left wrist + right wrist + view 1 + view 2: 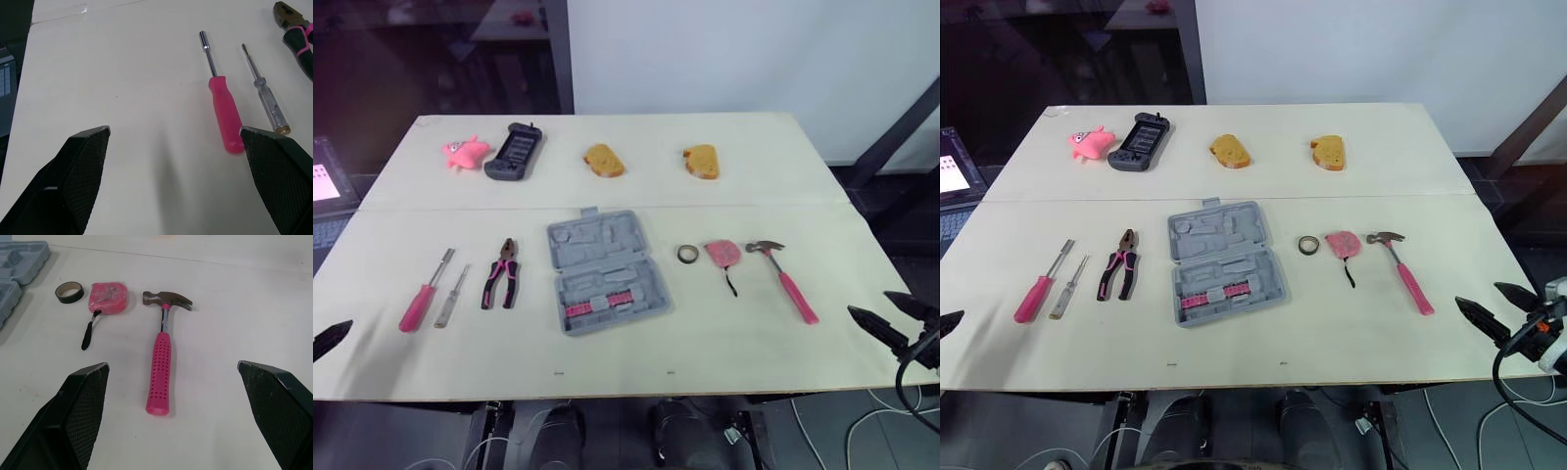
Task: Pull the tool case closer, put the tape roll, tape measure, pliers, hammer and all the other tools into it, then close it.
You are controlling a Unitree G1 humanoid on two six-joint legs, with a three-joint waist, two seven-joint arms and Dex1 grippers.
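The grey tool case (602,271) lies open in the middle of the table, with a row of pink bits in its near half. To its right lie the black tape roll (687,254), the pink tape measure (722,254) and the pink-handled hammer (783,277). On its left are the pliers (501,273), a pink-handled driver (423,296) and a clear-handled screwdriver (450,297). My left gripper (173,129) hovers open at the table's near left edge, short of the drivers. My right gripper (868,302) is open at the near right edge, empty, just right of the hammer.
Along the far side of the table (636,343) lie a pink toy (465,151), a black tray-like object (515,151) and two pieces of bread (603,160) (701,160). A laptop (325,186) sits off the table's left side.
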